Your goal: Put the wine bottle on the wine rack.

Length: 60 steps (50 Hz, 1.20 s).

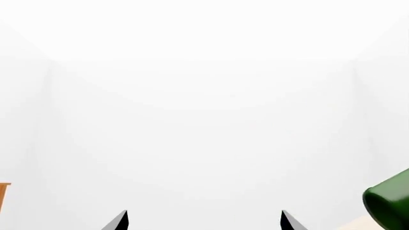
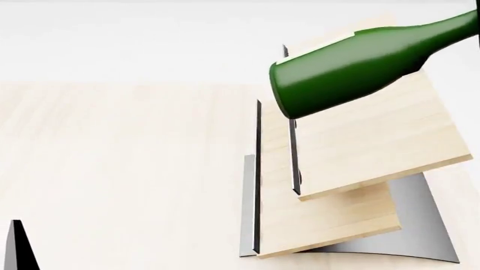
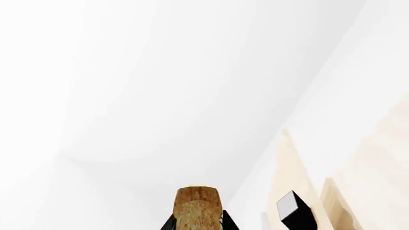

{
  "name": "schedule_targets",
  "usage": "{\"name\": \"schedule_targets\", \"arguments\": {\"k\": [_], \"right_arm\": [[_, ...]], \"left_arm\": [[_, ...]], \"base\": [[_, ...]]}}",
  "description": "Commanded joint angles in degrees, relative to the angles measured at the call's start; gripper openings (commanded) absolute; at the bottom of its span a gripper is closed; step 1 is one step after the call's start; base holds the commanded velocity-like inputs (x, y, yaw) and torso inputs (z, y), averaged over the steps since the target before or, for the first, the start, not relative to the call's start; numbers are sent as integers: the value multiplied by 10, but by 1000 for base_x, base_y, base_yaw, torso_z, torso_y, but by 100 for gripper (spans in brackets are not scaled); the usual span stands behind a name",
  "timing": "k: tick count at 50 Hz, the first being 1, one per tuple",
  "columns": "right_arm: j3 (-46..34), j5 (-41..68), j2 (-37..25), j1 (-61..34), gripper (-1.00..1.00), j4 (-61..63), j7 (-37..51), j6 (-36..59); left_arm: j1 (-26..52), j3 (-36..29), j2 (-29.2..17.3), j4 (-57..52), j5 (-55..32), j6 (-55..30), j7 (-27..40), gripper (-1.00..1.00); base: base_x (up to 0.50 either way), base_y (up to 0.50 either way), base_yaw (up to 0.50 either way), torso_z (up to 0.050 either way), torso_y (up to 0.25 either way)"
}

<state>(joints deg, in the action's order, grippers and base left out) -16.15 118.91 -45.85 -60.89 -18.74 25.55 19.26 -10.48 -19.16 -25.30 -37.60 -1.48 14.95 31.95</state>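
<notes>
The dark green wine bottle (image 2: 352,64) hangs tilted in the air over the upper board of the wine rack (image 2: 375,140), base toward the left and neck running up off the right edge. In the right wrist view my right gripper (image 3: 198,224) is shut on the bottle's neck, with the tan cork (image 3: 198,203) sticking out between the jaws; the rack's boards (image 3: 290,167) and black peg (image 3: 295,211) lie beside it. My left gripper (image 1: 204,221) is open and empty, and the bottle's base (image 1: 390,201) shows off to one side. One left fingertip (image 2: 17,247) shows low in the head view.
The rack stands on a curved grey metal base (image 2: 420,225) on a light-wood tabletop (image 2: 120,169). A sliver of orange-brown wood (image 1: 4,191) shows at the edge of the left wrist view. White walls are behind.
</notes>
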Motion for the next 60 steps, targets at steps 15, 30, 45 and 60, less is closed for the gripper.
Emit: {"name": "schedule_targets", "arguments": {"k": [15, 30, 45, 60], "right_arm": [[24, -4, -13, 28, -100, 12, -22, -1], [30, -3, -19, 50, -100, 11, -33, -1], [29, -5, -16, 59, -100, 0, -43, -1], [33, -3, -13, 74, -100, 4, -44, -6]], "left_arm": [[2, -3, -2, -1, 0, -3, 2, 100], [2, -7, -1, 1, 3, -1, 3, 100], [3, -10, -2, 4, 2, -1, 3, 100], [5, -11, -3, 8, 1, 0, 4, 100]], "base": [[0, 0, 0, 0, 1], [0, 0, 0, 0, 1], [0, 0, 0, 0, 1], [0, 0, 0, 0, 1]]}}
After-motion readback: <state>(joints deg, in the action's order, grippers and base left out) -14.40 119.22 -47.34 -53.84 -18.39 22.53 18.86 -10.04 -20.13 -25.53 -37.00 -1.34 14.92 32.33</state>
